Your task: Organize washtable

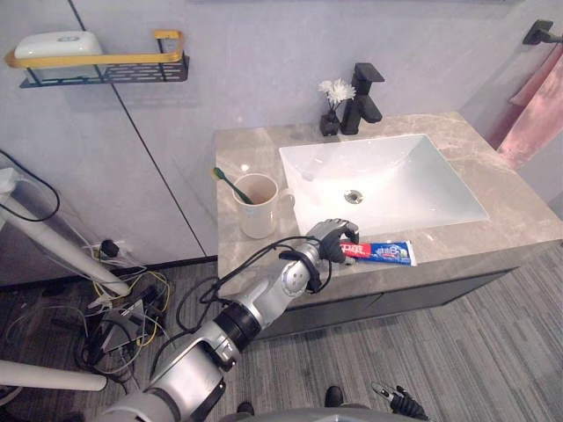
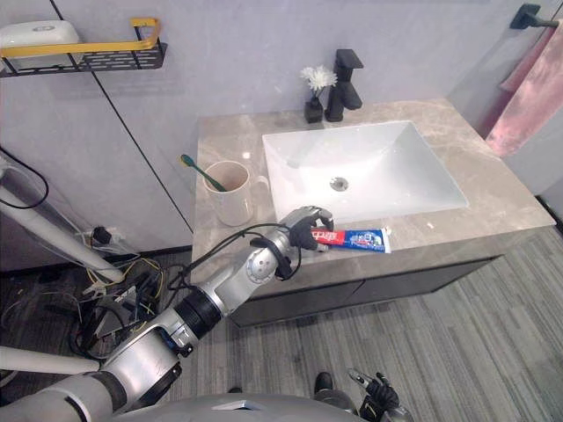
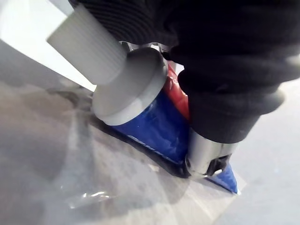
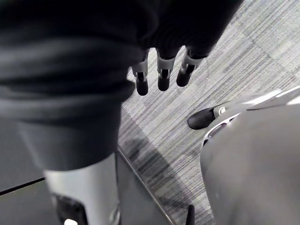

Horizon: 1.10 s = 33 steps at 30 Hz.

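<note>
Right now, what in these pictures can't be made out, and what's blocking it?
Toothpaste tube cap end: eye views, covered by the left hand curled on it.
Toothbrush lower end: eye views, inside the mug.
White object on the wall shelf: eye views, too small to identify.
Pink towel: cut off by the eye views' right edge.

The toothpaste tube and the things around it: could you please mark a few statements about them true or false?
1. The left hand is curled on the toothpaste tube. True.
2. The tube lies inside the sink. False: it lies on the counter, in front of the sink.
3. The toothbrush stands in the cup. True.
4. The cup stands right of the sink. False: it stands on its left.
5. The right hand holds the cup. False: it hangs over the floor, holding nothing.
</note>
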Tool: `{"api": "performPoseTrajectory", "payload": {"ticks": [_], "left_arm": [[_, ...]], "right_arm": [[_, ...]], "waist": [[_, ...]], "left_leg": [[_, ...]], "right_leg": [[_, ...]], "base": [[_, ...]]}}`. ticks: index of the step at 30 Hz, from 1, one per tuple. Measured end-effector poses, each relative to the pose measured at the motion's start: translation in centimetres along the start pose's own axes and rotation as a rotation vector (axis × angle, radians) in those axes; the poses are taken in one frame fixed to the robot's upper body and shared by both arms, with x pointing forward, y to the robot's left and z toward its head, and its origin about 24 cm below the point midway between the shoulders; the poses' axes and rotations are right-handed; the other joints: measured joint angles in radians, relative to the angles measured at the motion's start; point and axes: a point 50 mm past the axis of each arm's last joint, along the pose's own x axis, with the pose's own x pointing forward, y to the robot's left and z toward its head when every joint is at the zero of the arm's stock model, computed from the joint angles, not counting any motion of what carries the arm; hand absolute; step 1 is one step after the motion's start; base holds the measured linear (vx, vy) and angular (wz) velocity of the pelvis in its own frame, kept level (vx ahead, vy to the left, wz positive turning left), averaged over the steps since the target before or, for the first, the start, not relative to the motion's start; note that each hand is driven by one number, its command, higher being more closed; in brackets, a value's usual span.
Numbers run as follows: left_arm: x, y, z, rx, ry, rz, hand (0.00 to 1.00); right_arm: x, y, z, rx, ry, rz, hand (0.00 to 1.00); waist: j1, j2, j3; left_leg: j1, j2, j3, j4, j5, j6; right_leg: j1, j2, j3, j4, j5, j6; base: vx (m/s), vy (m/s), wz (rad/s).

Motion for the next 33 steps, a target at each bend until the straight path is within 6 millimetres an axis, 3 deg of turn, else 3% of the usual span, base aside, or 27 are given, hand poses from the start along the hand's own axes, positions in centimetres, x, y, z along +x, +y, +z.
{"api": "performPoseTrajectory", "payload": {"ticks": [3,20,26,29,33], "left_arm": [[0.1,0.5,-0.1,0.003,0.005,0.019,1.00],[0.0,0.6,-0.1,0.009,-0.005,0.020,1.00],[-2.0,1.3,0.0,-0.070,-0.032,0.048,1.00],[-2.9,2.0,1.3,-0.140,-0.090,0.102,1.00],[-4.2,5.2,4.4,-0.209,-0.252,0.241,1.00]], "right_arm": [[0.0,0.0,0.0,0.000,-0.001,0.001,0.00],[0.0,0.2,0.3,-0.003,-0.014,0.008,0.00],[-1.1,0.5,2.6,-0.077,-0.193,0.063,0.00],[-2.6,0.1,3.7,-0.096,-0.301,0.082,0.00],[-5.3,-0.7,5.8,-0.068,-0.470,0.147,0.00]], "waist": [[-0.012,0.000,0.000],[-0.012,0.001,0.000],[-0.013,0.016,0.009],[-0.003,0.016,0.009],[0.009,0.019,0.007]], "left_leg": [[0.002,0.000,0.001,-0.002,0.000,0.000],[0.017,0.000,0.016,-0.012,0.000,0.000],[0.016,0.000,0.043,-0.019,0.000,0.001],[0.004,-0.001,0.065,-0.016,-0.002,0.003],[0.000,-0.003,0.106,-0.002,-0.010,0.011]], "right_leg": [[0.000,0.000,0.000,0.001,0.000,0.000],[0.002,0.000,0.014,-0.003,0.002,0.002],[-0.022,-0.001,0.048,0.004,0.005,0.006],[-0.041,-0.001,0.070,0.004,0.009,0.007],[-0.063,0.000,0.117,0.004,0.022,0.010]], "base": [[0.00,0.000,0.00],[0.00,0.000,-0.02],[0.02,0.003,-0.15],[0.02,0.010,-0.16],[-0.01,0.020,-0.29]]}}
